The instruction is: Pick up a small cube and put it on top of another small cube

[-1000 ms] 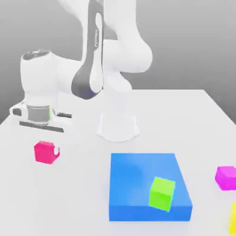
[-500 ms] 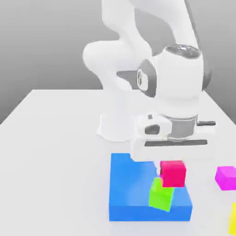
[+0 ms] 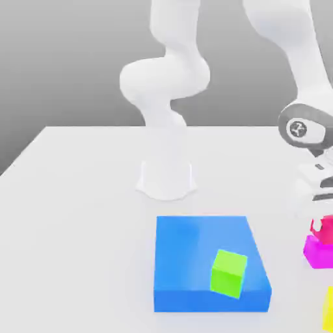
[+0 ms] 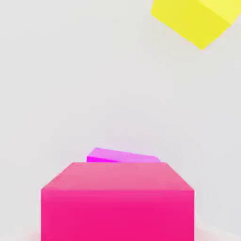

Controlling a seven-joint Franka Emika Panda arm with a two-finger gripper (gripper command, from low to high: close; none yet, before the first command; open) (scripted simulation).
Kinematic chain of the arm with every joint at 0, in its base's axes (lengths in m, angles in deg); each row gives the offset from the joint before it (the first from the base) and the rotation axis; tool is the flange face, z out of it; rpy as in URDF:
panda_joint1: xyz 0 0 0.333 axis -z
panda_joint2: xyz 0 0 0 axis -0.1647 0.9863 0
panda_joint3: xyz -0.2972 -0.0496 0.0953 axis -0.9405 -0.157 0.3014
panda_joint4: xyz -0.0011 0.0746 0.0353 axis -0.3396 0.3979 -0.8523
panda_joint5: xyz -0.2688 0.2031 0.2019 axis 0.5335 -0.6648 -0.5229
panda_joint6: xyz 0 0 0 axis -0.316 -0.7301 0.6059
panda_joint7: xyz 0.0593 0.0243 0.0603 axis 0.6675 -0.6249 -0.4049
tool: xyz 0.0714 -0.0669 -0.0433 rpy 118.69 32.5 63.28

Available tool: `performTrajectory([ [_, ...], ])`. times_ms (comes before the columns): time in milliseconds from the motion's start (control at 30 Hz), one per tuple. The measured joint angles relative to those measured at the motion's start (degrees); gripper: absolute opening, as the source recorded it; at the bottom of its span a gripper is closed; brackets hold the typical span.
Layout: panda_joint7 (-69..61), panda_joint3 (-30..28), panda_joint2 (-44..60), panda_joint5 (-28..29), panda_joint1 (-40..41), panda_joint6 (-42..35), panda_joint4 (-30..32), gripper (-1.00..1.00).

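At the exterior view's right edge, the hot-pink cube [image 3: 326, 230] appears to sit on top of the magenta cube [image 3: 319, 252], with the tool [image 3: 323, 225] down around it; whether its jaws are apart or clamped, I cannot tell. The yellow cube [image 3: 330, 309] lies near them on the bench [image 3: 78, 234]. The lime-green cube [image 3: 227, 273] rests on the blue block [image 3: 195, 250].
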Motion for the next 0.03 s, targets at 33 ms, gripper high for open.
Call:
performTrajectory([
  [33,0.00,0.00,0.00,0.00,0.00,0.00,0.00,1.00],
])
